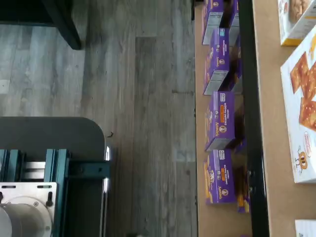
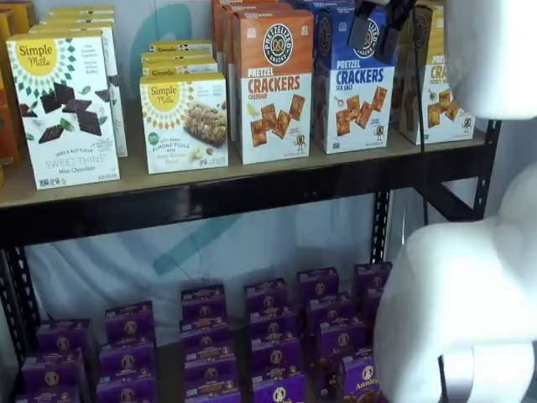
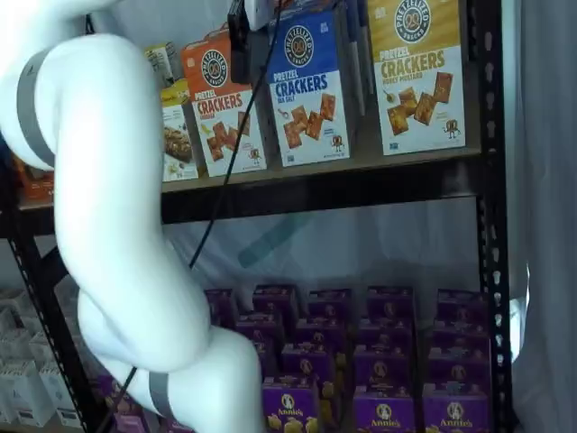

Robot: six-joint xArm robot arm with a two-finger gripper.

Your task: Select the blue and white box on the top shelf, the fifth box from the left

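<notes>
Nearest the cameras is the white arm (image 3: 117,244), which fills much of both shelf views and rises toward the top shelf (image 2: 226,197). Under it, on the lower shelf, stand rows of purple boxes (image 2: 210,353); the wrist view shows some of the same purple boxes beside grey plank flooring (image 1: 143,123).

Farther up, the pincer (image 2: 379,25) hangs at the top edge of a shelf view, two black fingers with a plain gap between them, so it is released and holds nothing. It sits in front of the upper part of the blue and white box (image 2: 354,84), overlapping its blue top; neither finger touches the cardboard yet. A black cable (image 3: 230,162) trails down beside it.

Farthest back, on the top shelf, the blue and white box stands upright between the orange-topped cheddar box (image 2: 273,88) and the yellow-topped box (image 3: 416,72), its front face flush with its neighbours.

Judging by this, the approach is still under way: the pincer is not yet at the right box, but spread. What is left is the rest of the approach, the grasp itself and drawing the box clear. The box has not been lifted or tipped.
</notes>
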